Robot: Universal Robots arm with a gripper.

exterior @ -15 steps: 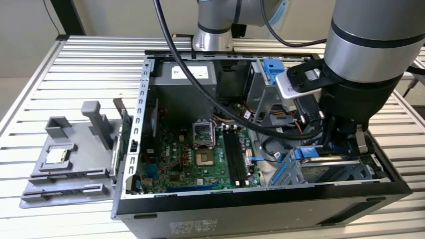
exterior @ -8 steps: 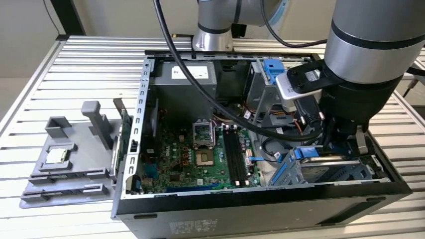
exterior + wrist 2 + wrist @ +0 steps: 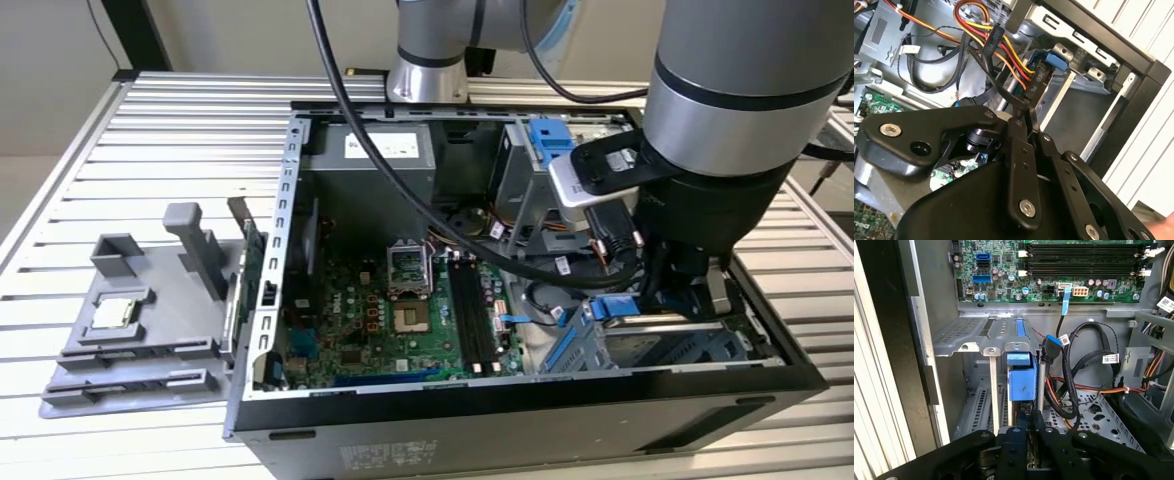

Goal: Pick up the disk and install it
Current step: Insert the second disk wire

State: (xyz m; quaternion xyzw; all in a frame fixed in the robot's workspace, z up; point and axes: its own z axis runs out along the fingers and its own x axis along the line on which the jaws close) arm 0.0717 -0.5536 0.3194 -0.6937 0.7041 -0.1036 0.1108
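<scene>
Location of task item: You will find the disk [image 3: 1021, 380], edge-on in its bright blue plastic carrier, standing upright in a slot of the grey perforated metal drive cage [image 3: 969, 332]. The cage sits in the near corner of the open black computer case [image 3: 534, 400], on the exterior view's right.
End effector: The gripper [image 3: 1029, 415] is down inside the cage with its jaws drawn close together, tips just at the carrier's end. I cannot tell whether they touch it.
Seating: The carrier appears partly in the slot; I cannot confirm full seating.
Handling, judged: Treat the disk as stiff, fairly heavy for its bulk and sensitive to knocks. The plastic frame will flex before the metal does.
Hold point, judged: Take it across the blue carrier's end, not on the label face.
Obstructions: The bundle of black, red and orange cables [image 3: 1074, 385] lies just beside the slot.
Surroundings: The green motherboard [image 3: 387, 320] lies apart, towards the case's middle.
</scene>
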